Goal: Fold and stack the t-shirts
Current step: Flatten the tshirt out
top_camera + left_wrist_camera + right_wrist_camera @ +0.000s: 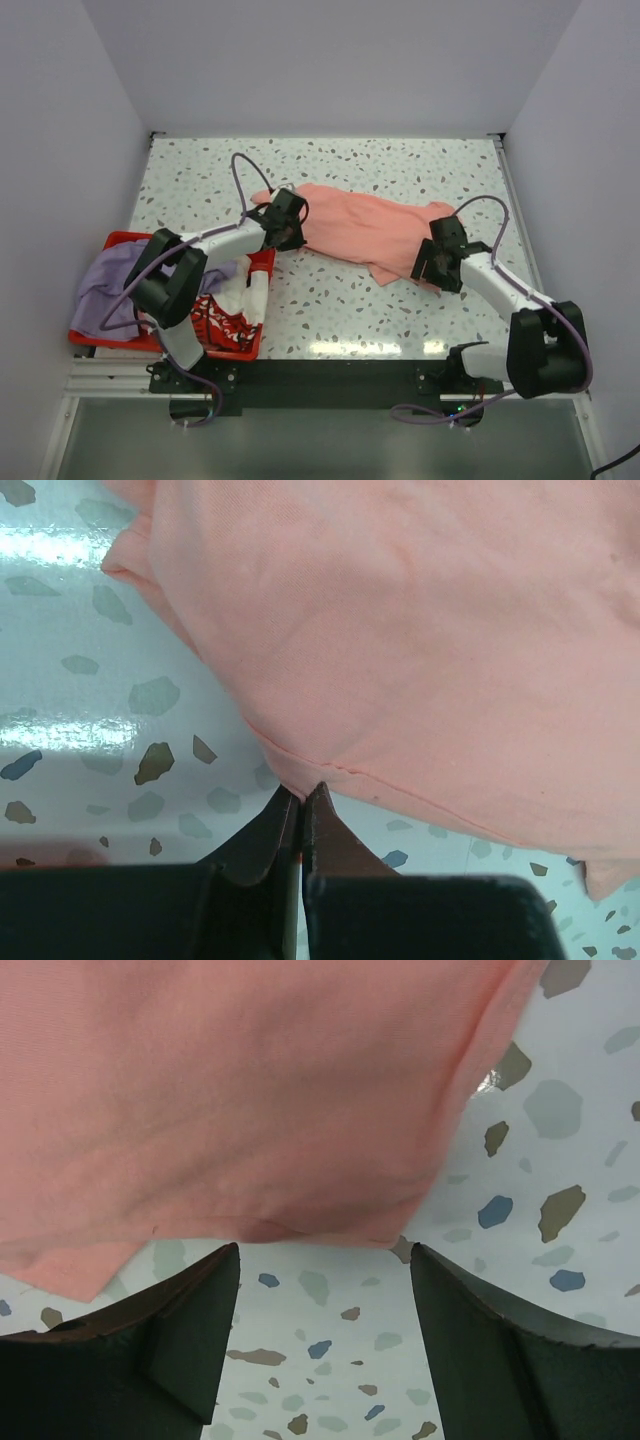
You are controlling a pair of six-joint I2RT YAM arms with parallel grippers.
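Red plastic first: the crate [160, 345] at the near left of the desk [330, 310] holds the purple shirt [105, 285] and the white printed shirt [240, 300], both crumpled, by the look of it. Nothing is folded or stacked yet. Mid-desk the pink shirt [360, 225] lies spread and rumpled. The left tool [302, 795] is pinched tight on its hem, while the right tool [325, 1250] gapes around the opposite edge, gripping nothing. The desk is speckled and glossy, and plain pale walls [320, 60] close in behind.

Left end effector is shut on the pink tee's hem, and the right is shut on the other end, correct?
No. The right end effector is open, jaws apart at the pink tee's edge, per the right wrist view. The left end effector is shut on the hem.
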